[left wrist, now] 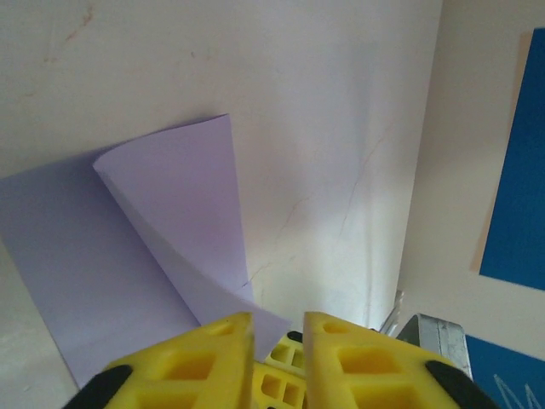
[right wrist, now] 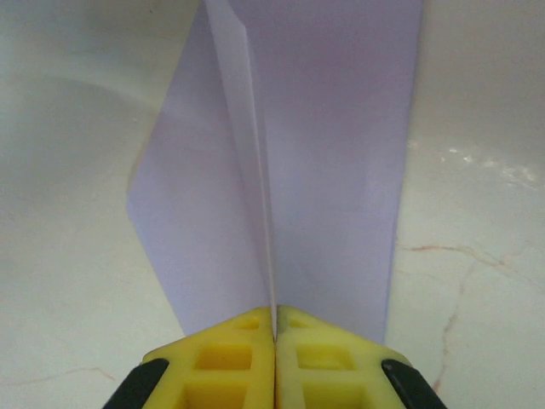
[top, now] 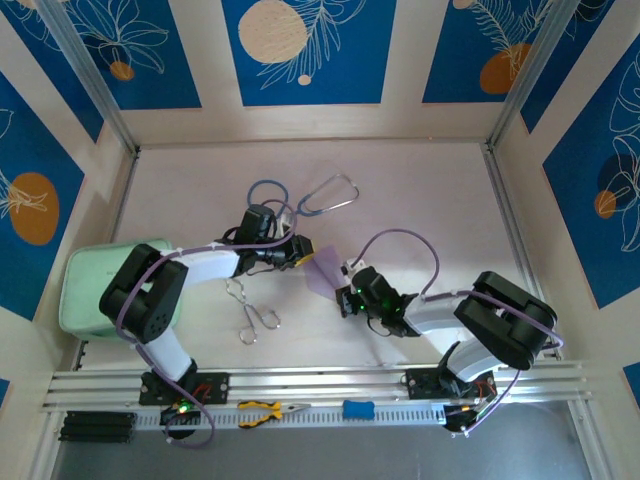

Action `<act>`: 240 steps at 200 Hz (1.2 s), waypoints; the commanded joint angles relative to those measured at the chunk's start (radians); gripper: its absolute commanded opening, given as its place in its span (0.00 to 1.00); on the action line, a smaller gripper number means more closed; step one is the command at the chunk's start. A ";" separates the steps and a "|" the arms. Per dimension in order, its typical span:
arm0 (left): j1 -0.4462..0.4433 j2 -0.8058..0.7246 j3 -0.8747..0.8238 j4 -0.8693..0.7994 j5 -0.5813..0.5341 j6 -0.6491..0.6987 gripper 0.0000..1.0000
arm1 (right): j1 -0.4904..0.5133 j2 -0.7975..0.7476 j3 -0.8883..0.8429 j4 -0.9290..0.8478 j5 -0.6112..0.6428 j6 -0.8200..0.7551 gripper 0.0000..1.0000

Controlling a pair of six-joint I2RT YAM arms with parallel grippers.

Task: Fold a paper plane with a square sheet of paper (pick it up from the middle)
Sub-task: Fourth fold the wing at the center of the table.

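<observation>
Your right fingers (right wrist: pixel 223 368) are pressed tight together on the square sheet of paper (right wrist: pixel 332 153). They pinch it along a raised crease, so the two halves fall away to either side like a tent. In the overhead view the sheet (top: pixel 325 272) sits mid-worktop between your two arms, well apart from the stethoscope (top: pixel 318 196), the metal forceps (top: pixel 251 312) and the mint-green pouch (top: pixel 92 288).

Your left fingers (left wrist: pixel 204 362) stand narrow, with a thin slit between them. A corner of the sheet runs to the mouth of that slit. You cannot tell from here whether they have closed on it or only sit around it. Beyond them, one flap curls up and over the flat part lying on the worktop (left wrist: pixel 341 128); it is a soft roll and not a pressed fold.

You look early in the job. The centre crease seems started and the sheet is lifted from its middle, but no pointed nose, no wing folds and no slim dart shape show. The corner folds, the wings and the final flattening into a paper plane are all left to do.
</observation>
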 commanded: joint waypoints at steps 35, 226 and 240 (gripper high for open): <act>0.002 0.008 -0.020 0.008 0.000 0.015 0.10 | -0.134 0.037 0.013 0.035 -0.326 0.121 0.08; -0.066 0.154 -0.001 -0.007 -0.027 0.009 0.03 | -0.269 0.166 0.081 0.019 -0.608 0.330 0.08; -0.066 0.167 -0.005 -0.009 -0.027 0.008 0.02 | -0.270 0.178 0.081 0.027 -0.610 0.346 0.08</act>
